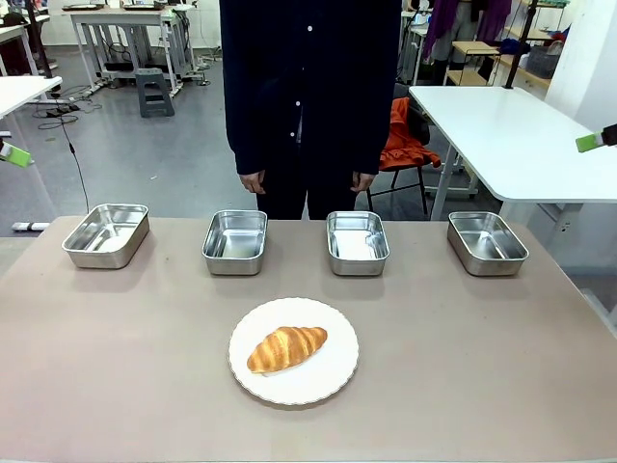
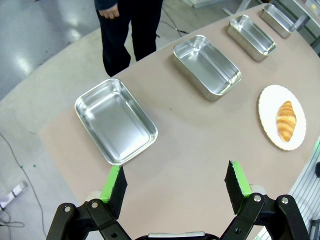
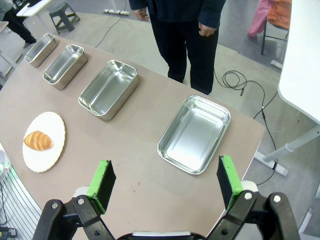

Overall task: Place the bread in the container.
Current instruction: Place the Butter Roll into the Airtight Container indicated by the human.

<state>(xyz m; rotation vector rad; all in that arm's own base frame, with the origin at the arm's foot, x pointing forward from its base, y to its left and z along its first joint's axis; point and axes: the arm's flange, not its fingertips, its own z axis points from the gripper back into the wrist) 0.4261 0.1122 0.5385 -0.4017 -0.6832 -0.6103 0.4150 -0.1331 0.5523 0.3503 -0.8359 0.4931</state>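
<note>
Your left gripper (image 2: 175, 169) has its jaws wide apart with nothing between the green pads (image 2: 114, 184). It hangs above the left end of the tan table (image 1: 501, 367). Your right gripper (image 3: 164, 161) is the same, spread wide and empty, above the right end. In the front view just one green pad tip of each pokes in at a side edge: left (image 1: 13, 154), right (image 1: 594, 143), both well above the tabletop.

Past the left fingers lies the leftmost shiny rectangular stainless-steel pan (image 2: 115, 120); past the right fingers lies the rightmost one (image 3: 195, 132). Neither gripper touches a pan. You have four of these pans in a row along the far side of the table, at (image 1: 106, 234), (image 1: 235, 241), (image 1: 357, 242) and (image 1: 487, 242), all empty and apart from one another. You cannot tell from here which one is meant for the bread.

The golden-brown ridged croissant (image 1: 286, 348) is not in any pan. It lies slantwise on the round white scalloped plate (image 1: 333, 384), near the table's middle on your side of the two inner pans and well apart from both grippers. The wrist views catch it off to the side (image 2: 286, 120) (image 3: 38, 140).

Behind the pans stands a person in dark clothes (image 1: 308, 87), with hands (image 1: 253, 181) hanging down, clear of the table.
</note>
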